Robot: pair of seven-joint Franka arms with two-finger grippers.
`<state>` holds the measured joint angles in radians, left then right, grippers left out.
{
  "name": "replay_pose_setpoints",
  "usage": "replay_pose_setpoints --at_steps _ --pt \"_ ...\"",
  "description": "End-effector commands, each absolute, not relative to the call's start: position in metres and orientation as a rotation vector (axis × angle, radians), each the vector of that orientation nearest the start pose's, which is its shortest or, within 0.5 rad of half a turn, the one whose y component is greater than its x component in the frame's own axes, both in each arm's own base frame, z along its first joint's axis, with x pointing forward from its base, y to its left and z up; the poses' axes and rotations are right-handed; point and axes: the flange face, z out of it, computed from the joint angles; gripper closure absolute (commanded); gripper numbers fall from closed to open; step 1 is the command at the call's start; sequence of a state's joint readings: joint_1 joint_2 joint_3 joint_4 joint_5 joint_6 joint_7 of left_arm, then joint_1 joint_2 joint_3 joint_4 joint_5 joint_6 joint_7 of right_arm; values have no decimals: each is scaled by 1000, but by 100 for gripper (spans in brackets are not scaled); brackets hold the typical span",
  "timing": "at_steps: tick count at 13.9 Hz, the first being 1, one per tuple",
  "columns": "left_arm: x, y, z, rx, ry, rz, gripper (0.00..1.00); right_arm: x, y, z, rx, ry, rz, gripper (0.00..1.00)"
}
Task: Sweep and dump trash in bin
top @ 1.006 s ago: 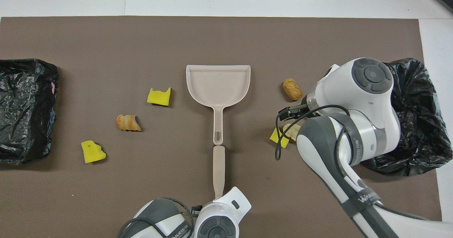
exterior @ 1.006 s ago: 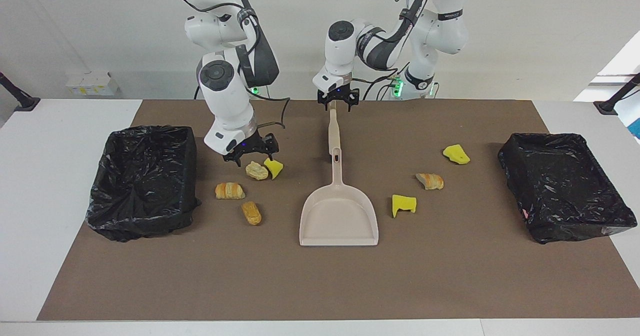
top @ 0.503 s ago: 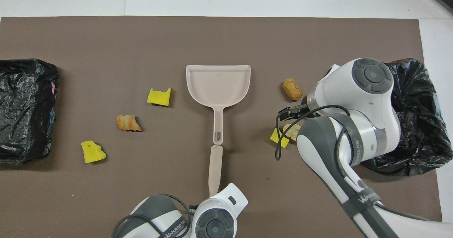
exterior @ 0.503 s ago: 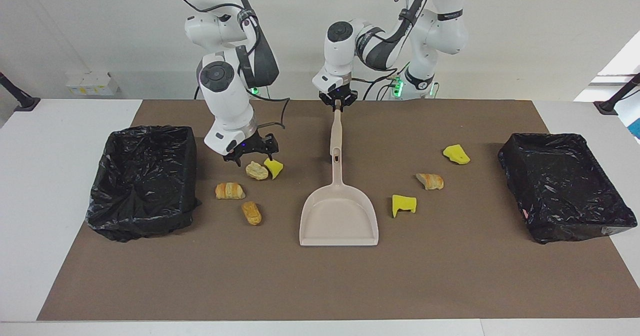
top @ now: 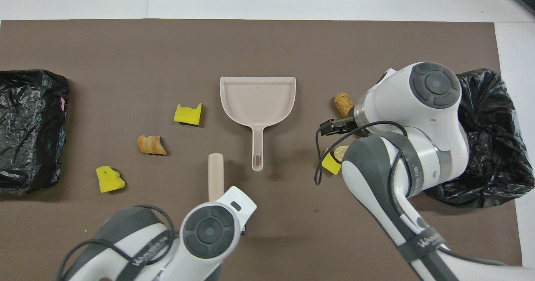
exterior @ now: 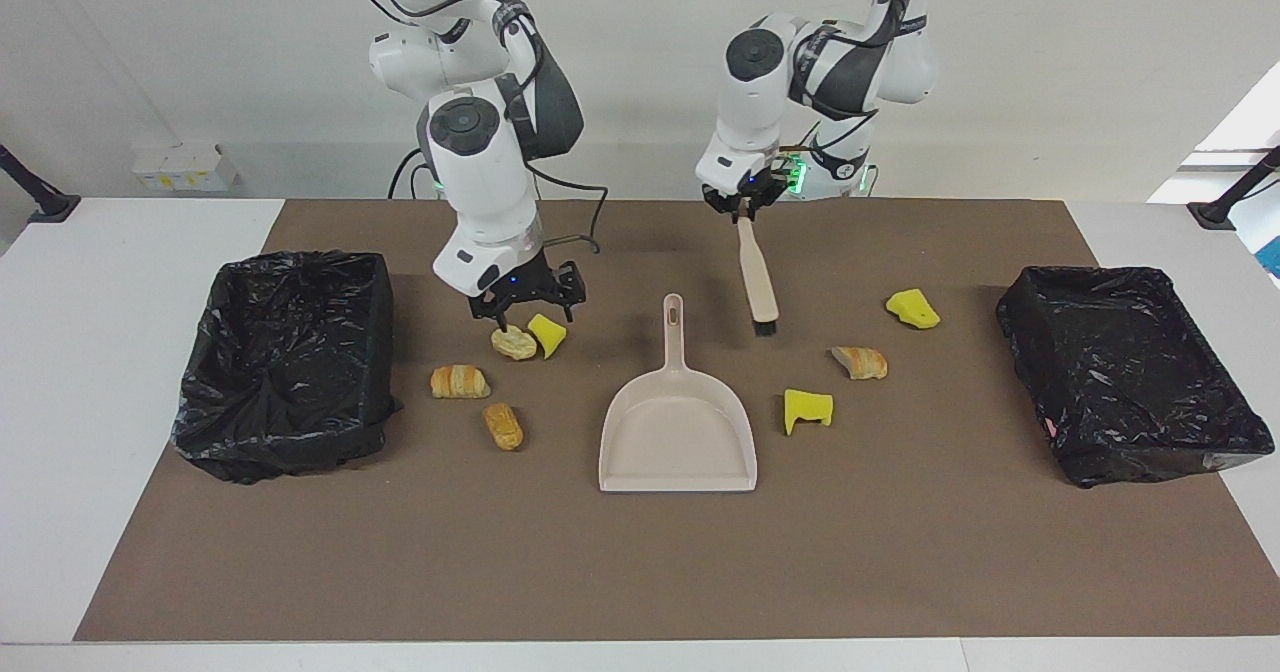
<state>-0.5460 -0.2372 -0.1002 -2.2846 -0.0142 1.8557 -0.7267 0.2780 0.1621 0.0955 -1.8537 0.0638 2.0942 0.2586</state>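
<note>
Now left tool (exterior: pixel 741 204) clenched on brush (exterior: pixel 757 282) (lifted), right tool (exterior: pixel 527 304) released over trash (exterior: pixel 514 343).

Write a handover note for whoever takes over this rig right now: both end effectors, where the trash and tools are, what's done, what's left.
Left end effector: shut on the brush, held off the mat beside the dustpan handle.
Right end effector: open, over the tan piece and yellow chunk.
Dustpan: flat mid-mat, not held.
Trash: seven pieces, all on the mat; four toward the right arm's end, three toward the left arm's.
Two black-lined bins, one at each end; no trash visible inside.
Done: brush picked up.
Left: take the dustpan, sweep every piece in, dump.
</note>
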Motion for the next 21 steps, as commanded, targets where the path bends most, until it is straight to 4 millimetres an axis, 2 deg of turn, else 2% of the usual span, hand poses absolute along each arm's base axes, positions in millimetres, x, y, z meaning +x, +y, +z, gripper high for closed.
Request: replay_pose_setpoints --at_steps 1,3,7,9,10,12,13,15,17,18,21 --pt "379 -219 436 -2942 -260 203 100 566 270 432 -3023 -62 -146 0" --pt "393 -180 430 -2914 -379 205 100 560 313 423 -3039 20 -195 0" --pt "416 -107 422 -2857 -605 225 100 541 396 377 -3077 34 -243 0" --pt "419 -74 417 -2837 -712 238 100 536 408 364 -3104 -12 -257 0" --pt "416 -63 416 -2834 -729 243 100 539 402 363 -3109 -1 -254 0" --pt "404 -55 408 -2838 -698 263 100 532 402 355 -3129 -14 -219 2" --pt "399 -53 399 -2832 -697 280 100 532 401 355 -3130 -15 -212 18" --pt "386 -48 378 -2810 -701 336 100 529 404 356 -3129 -24 -201 64" --pt "380 -47 371 -2801 -694 360 100 529 400 355 -3142 -35 -181 92" --pt "380 -48 370 -2800 -689 363 100 527 401 355 -3150 -53 -169 100" --pt "393 -54 370 -2839 -669 305 100 525 393 360 -3184 -138 -115 100"
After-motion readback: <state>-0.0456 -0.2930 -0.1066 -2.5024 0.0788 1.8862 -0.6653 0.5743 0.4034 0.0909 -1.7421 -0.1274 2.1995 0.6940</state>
